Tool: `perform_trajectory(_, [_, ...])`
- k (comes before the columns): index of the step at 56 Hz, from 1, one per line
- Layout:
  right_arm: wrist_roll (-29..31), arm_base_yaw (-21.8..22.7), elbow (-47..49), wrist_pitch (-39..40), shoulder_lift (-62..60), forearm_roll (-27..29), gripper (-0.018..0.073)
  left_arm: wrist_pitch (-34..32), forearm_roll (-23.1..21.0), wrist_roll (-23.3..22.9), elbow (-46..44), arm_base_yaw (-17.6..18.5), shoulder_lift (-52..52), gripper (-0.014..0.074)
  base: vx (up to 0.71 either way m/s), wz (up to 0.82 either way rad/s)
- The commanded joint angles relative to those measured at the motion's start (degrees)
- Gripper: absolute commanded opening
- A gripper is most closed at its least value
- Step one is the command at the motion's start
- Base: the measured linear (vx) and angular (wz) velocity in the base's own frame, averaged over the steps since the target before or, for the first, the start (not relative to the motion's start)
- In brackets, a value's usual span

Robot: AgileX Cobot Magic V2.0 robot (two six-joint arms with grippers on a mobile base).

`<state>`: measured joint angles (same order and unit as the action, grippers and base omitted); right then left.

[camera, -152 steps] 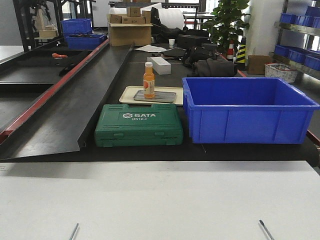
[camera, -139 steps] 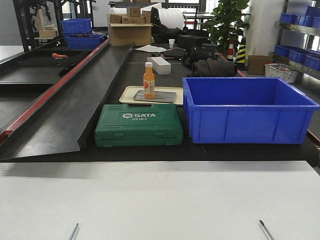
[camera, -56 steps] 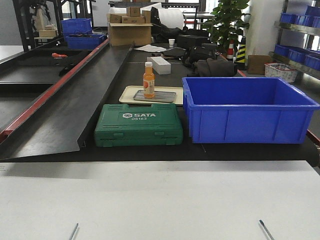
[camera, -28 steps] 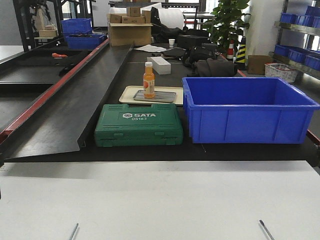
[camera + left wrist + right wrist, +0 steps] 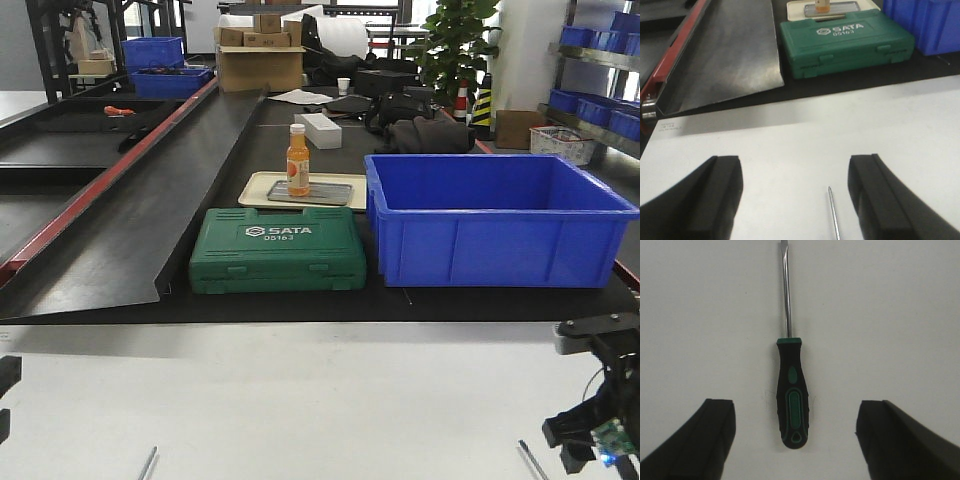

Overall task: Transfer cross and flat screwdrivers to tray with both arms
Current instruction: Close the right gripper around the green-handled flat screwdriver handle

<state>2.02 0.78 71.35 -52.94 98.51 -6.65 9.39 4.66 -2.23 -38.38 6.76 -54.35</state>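
A flat screwdriver (image 5: 792,400) with a black-and-green handle lies on the white table, its flat tip pointing away. My right gripper (image 5: 795,407) is open, one finger on each side of the handle's end without touching it. Only the thin shaft (image 5: 833,215) of the other screwdriver shows, its handle out of view. It lies between the fingers of my open left gripper (image 5: 794,165), nearer the right one. Both shafts (image 5: 148,463) (image 5: 532,460) show at the front view's bottom edge. The grey metal tray (image 5: 325,194) sits far back on the black surface.
A cream tray (image 5: 255,188) lies under the metal tray, and an orange bottle (image 5: 298,160) stands on it. In front lies a shut green SATA case (image 5: 278,250), beside a deep blue crate (image 5: 495,220). A black ramp (image 5: 140,200) slopes along the left.
My right arm has come into the front view at the bottom right, and a part of my left arm shows at the left edge. The screwdrivers, case, crate and tray have not moved.
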Motion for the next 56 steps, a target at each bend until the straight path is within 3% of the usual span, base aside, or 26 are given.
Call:
perform_trajectory(1, [0.5,0.1,5.1,-0.9,2.8,-1.0,0.0515,-2.8,-0.5,-0.6,-2.0,0.1,-0.2,0.0570,0.00,0.00])
perform_trajectory(19, [-0.6,0.2,4.0,0.2,12.5,-2.1,0.0512,-3.1,-0.5,-0.5,-2.0,0.1,-2.3,0.0570,0.00,0.00])
perform_trajectory(46, [-0.9,1.7,-6.7,14.9,12.2,-1.6,0.0506,-2.9,-0.5,-0.5,-2.0,0.1,-2.8,0.0570,0.00,0.00])
perform_trajectory(56, [3.0,1.7,-6.7,14.7,15.0,2.4,0.0443,-2.1,-0.5,-0.5,-2.0,0.1,-2.8,0.0570,0.00,0.00])
